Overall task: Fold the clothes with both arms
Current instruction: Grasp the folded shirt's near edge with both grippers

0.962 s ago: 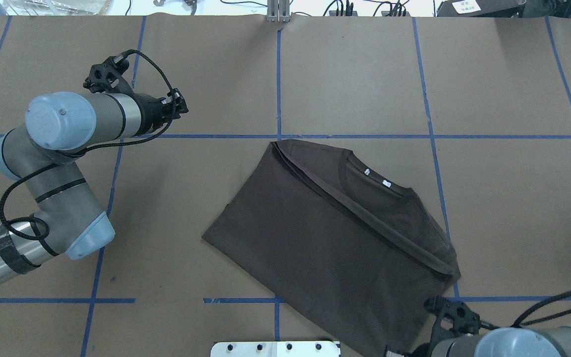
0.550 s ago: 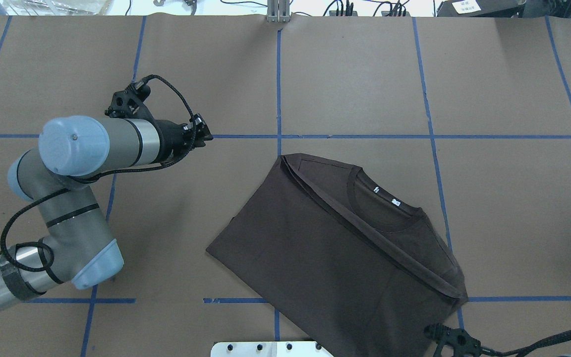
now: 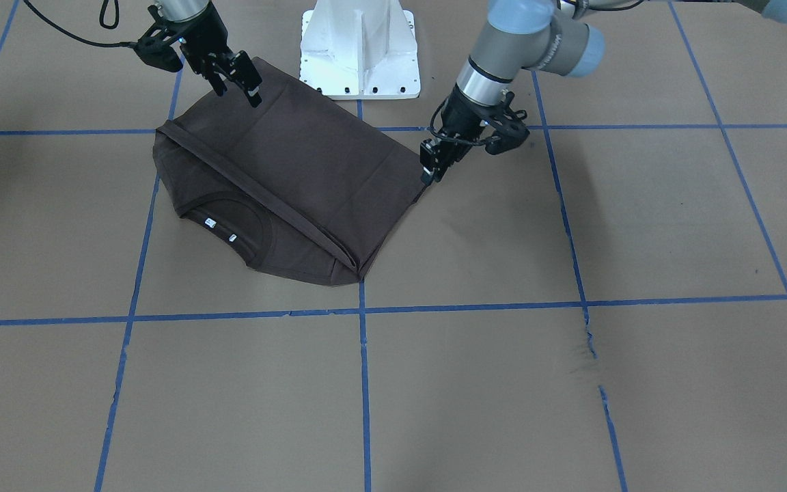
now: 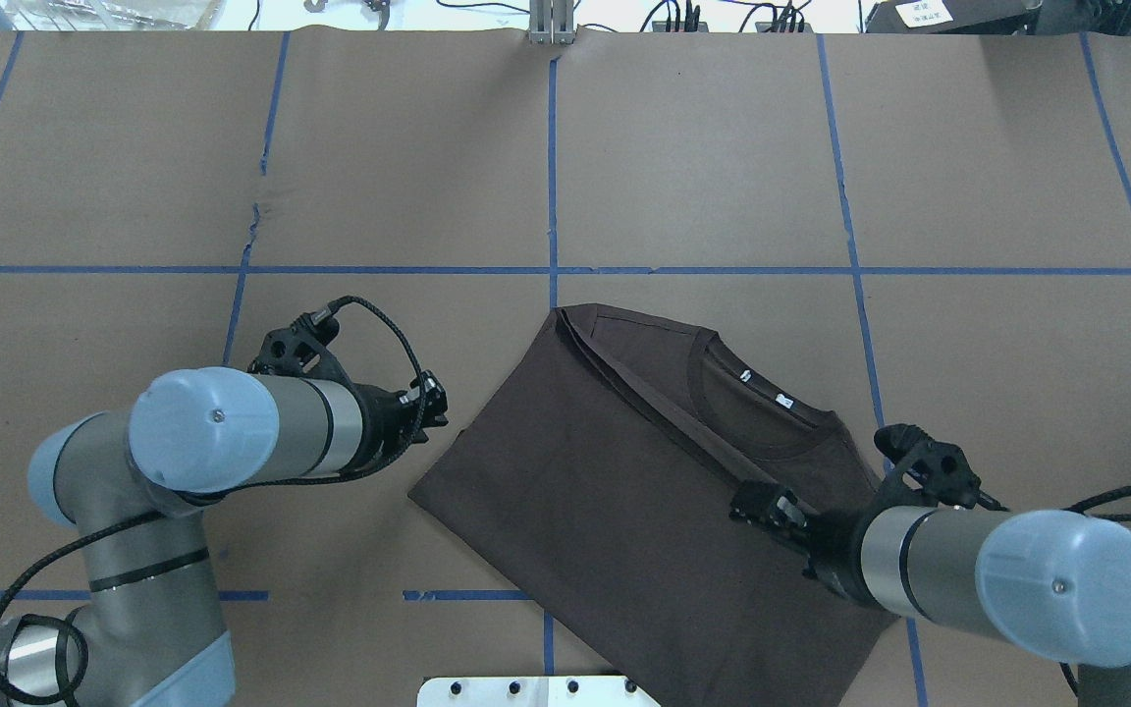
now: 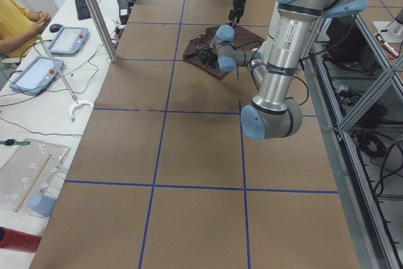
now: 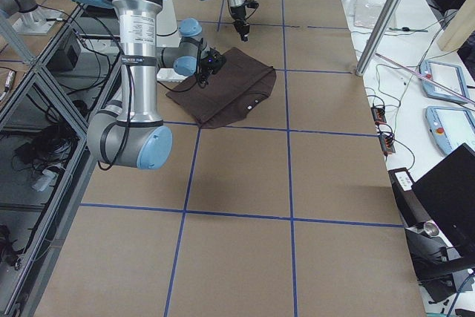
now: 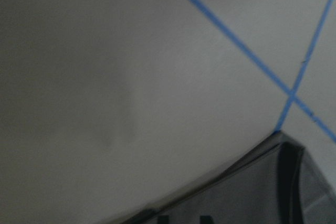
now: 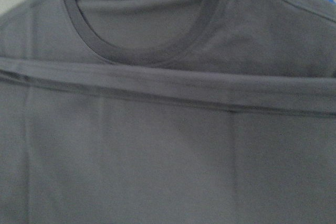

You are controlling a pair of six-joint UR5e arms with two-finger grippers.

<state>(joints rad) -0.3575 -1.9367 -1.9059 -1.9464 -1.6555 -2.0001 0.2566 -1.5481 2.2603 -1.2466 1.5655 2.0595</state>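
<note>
Starting with the front-facing view, the t-shirt (image 3: 298, 164) lies upper centre on the paper-covered table (image 3: 503, 383), folded once with its hem band beside the collar (image 3: 267, 236), so I judge further folds remain; the right gripper (image 3: 236, 82) hovers at upper left over the cloth, fingers spread and empty, while the left gripper (image 3: 432, 162) hangs at the shirt's right corner, its fingers slightly open. Overhead, the shirt's lower edge nears the white base plate (image 4: 546, 690) at bottom centre, so room lies toward the top and sides. Right wrist view fills with cloth, hem band crossing mid-frame.
</note>
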